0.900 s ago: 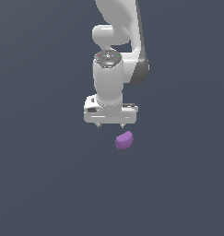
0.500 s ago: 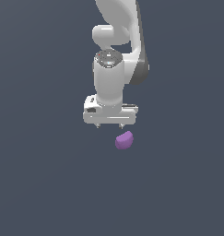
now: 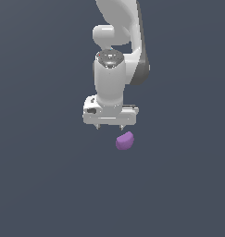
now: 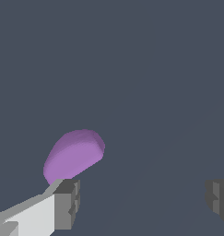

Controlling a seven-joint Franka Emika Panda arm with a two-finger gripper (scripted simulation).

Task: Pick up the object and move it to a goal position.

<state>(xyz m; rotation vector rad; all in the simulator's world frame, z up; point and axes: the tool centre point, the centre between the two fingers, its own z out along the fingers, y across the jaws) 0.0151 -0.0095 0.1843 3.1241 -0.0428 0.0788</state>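
Jaws spread wide, nothing between them; gripper [image 3: 110, 126] hangs at centre frame in the exterior view. Purple object [image 3: 124, 140] lies just below and to that view's right of it, on the grey bench [image 3: 44, 185]. Wrist view: object [image 4: 74, 156] sits off line, beside one finger [image 4: 67, 203] rather than between the two. Risk: a straight descent lands that finger on the lump, knocking it away or clipping only its edge.
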